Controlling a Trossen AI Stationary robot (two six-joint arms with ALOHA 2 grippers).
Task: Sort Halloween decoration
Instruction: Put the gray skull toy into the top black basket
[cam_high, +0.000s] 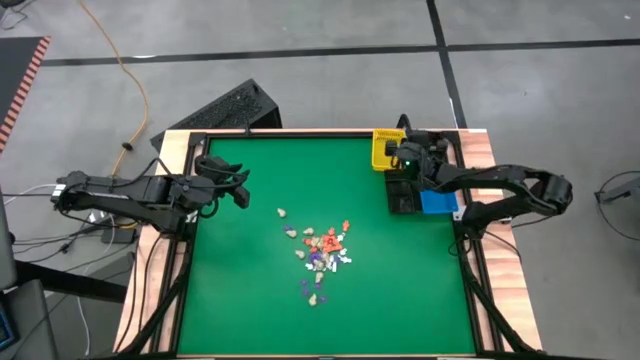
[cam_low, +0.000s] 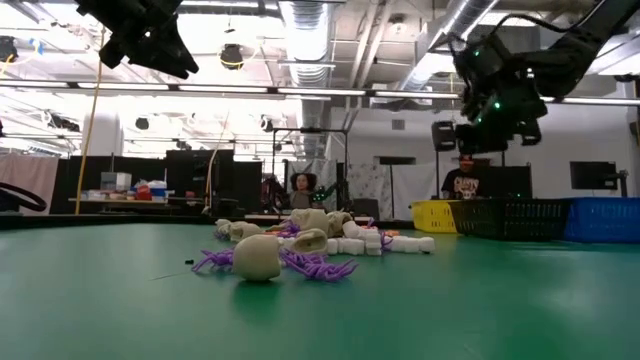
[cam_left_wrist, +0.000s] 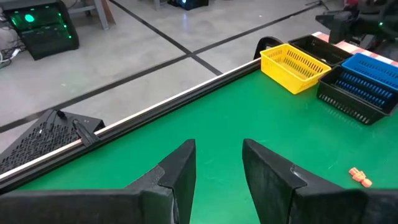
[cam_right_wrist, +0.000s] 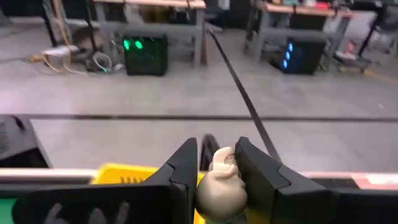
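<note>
A heap of tiny cream-white, orange-red and purple Halloween decorations (cam_high: 320, 255) lies on the green mat near the table's middle, and it also shows in the low view as the pile (cam_low: 300, 245). One orange piece (cam_left_wrist: 359, 177) lies apart from it. My right gripper (cam_right_wrist: 217, 149) hovers at the far right over the yellow bin (cam_high: 385, 150), shut on a cream-white trinket (cam_right_wrist: 221, 180). My left gripper (cam_left_wrist: 217, 162) hangs open above the mat's left side (cam_high: 240, 190), with nothing between its fingers. My right gripper pinches the cream-white trinket by its two sides (cam_right_wrist: 217, 186) between its two fingers. The fingers lie nearly level and point toward the table's far edge. The trinket is lifted clear, above the yellow bin (cam_right_wrist: 124, 174).
Next to the yellow bin at the far right stand a black bin (cam_high: 402, 192) and a blue bin (cam_high: 438, 203). A black perforated object (cam_high: 225, 108) lies off the table's far left corner. A raised frame (cam_high: 480, 260) borders the mat. A person (cam_low: 465, 180) is in the room behind.
</note>
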